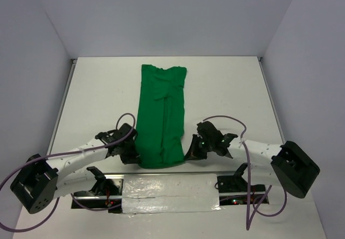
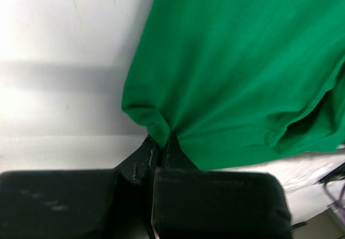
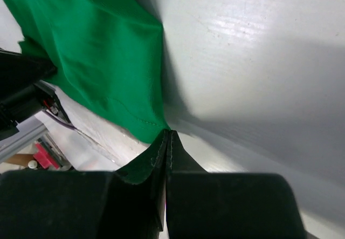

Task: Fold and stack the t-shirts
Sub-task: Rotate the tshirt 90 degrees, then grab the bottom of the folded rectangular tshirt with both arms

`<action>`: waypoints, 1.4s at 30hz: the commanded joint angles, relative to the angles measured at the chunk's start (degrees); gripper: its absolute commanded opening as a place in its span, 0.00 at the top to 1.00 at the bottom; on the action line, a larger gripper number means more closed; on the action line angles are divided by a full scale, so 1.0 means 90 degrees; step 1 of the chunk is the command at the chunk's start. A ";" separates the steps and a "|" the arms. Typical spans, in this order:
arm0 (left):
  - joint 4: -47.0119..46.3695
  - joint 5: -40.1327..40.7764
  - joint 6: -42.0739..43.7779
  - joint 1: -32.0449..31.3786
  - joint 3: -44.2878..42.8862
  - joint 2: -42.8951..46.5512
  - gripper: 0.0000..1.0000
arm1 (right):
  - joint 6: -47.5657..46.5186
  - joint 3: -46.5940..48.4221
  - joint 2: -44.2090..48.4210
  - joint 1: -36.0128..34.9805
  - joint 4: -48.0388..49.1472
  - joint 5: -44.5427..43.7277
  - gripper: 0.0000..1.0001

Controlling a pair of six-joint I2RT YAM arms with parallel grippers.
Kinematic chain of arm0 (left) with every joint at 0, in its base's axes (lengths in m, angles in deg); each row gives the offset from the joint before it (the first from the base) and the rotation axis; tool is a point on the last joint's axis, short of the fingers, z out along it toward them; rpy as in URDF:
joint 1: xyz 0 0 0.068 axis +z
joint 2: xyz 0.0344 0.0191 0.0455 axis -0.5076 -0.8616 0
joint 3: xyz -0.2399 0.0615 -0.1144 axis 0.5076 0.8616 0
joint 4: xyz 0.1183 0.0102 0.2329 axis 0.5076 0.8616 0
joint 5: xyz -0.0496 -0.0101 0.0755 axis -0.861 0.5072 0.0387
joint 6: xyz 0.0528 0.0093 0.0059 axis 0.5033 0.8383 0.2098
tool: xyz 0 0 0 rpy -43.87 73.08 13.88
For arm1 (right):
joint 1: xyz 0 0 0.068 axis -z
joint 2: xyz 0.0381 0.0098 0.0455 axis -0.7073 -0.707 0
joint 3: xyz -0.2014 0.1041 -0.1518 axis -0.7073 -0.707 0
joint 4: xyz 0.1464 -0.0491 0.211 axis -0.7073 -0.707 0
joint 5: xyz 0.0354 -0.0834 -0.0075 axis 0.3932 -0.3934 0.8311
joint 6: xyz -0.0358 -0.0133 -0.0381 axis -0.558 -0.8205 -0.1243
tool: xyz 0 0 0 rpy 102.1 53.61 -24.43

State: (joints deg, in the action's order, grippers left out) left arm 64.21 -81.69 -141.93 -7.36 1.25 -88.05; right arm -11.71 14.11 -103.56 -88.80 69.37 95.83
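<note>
The near corners of the green t-shirt [image 1: 161, 115] are pinched by the closed left gripper [image 2: 160, 142] and right gripper [image 3: 167, 135]; its long axis is directed ahead of them.

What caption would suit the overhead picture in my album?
The left gripper and right gripper, both shut, at the near corners of a green t-shirt folded lengthwise on a white table.

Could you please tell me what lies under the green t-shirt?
The bright green fabric t-shirt lies flat on the white table; anything between them is covered.
</note>
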 commanded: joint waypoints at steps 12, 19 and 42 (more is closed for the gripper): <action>0.0668 0.0023 -0.0321 -0.0539 -0.0329 -0.0248 1.00 | -0.0417 0.0288 0.0098 -0.0271 -0.0398 0.0261 0.33; 0.0717 0.0053 -0.0350 -0.0558 -0.0329 -0.0189 1.00 | -0.0055 0.0131 -0.0867 -0.0651 0.0541 0.0681 0.47; 0.1635 0.1302 -0.0185 -0.0208 -0.3091 -0.0940 1.00 | -0.1021 0.2767 -0.0467 -0.0516 -0.2036 -0.1730 1.00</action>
State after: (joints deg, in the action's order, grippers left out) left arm 77.59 -74.90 -144.95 -11.43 -20.60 -93.12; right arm -16.67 33.04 -105.79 -94.40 55.06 86.23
